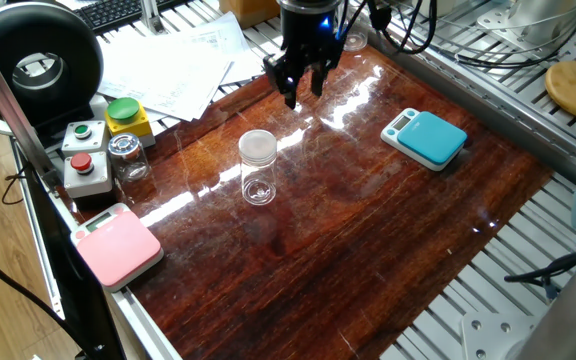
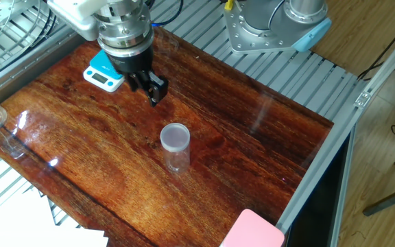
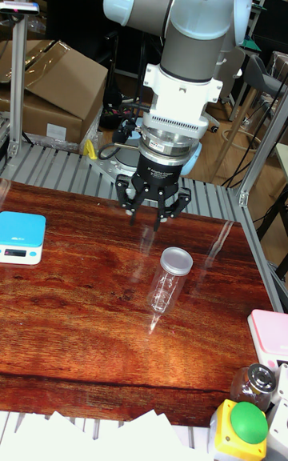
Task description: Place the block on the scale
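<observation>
In the first fixed view, your leftmost item is the flat pink rounded-square scale (image 1: 117, 246) at the near left corner of the glossy dark red wooden worktop (image 1: 368, 240). Just behind it you have a grey button box with a green and a red button (image 1: 86, 158), a yellow box with a green mushroom button (image 1: 126, 117), and a small glass jar with a metal lid (image 1: 128, 156) beside them. Loose white papers (image 1: 173, 65) lie at the far left edge.

Further right, the clear plastic cylinder jar with the whitish frosted top (image 1: 257, 167) stands upright on the worktop, near its middle, touching nothing else.

Behind it and slightly to the right, your black two-finger end effector (image 1: 302, 92) hangs above the far part of the worktop with its fingers pointing down. The fingers stand apart with nothing between them, and they are clear of the jar.

On the right you see the flat teal-blue rounded-square scale with a white display strip (image 1: 425, 138), lying flat near the far right edge, well apart from the jar, with nothing on it.

From the tall fixed view, the end effector (image 3: 150, 216) hovers just behind the jar (image 3: 169, 280), and the teal scale (image 3: 21, 238) sits at the worktop's left edge.
</observation>
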You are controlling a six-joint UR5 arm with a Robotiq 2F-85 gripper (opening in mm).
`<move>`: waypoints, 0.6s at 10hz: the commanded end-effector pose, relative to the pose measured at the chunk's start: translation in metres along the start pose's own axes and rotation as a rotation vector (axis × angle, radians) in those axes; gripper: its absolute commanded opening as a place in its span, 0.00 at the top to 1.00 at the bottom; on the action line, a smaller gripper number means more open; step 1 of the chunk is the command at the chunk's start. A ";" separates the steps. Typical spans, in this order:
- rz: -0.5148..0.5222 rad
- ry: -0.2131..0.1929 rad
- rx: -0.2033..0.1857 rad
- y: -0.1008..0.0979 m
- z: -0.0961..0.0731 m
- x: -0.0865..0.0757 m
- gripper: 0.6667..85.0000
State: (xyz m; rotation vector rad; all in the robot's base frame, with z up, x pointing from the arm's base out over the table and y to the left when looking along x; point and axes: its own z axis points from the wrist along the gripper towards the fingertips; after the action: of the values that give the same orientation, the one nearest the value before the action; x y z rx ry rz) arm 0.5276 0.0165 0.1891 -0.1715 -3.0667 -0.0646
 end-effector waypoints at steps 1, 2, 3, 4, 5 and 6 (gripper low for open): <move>0.050 0.026 -0.022 0.008 -0.001 0.006 1.00; 0.057 0.025 -0.016 0.009 -0.001 0.005 1.00; 0.063 0.020 -0.004 0.010 0.000 0.004 1.00; 0.067 0.014 -0.004 0.011 0.000 0.003 1.00; 0.077 0.011 0.002 0.012 0.000 0.002 1.00; 0.090 0.011 0.016 0.014 -0.001 0.001 1.00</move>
State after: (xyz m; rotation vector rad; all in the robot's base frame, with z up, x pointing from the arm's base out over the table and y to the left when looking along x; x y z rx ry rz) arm 0.5259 0.0233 0.1890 -0.2610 -3.0458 -0.0474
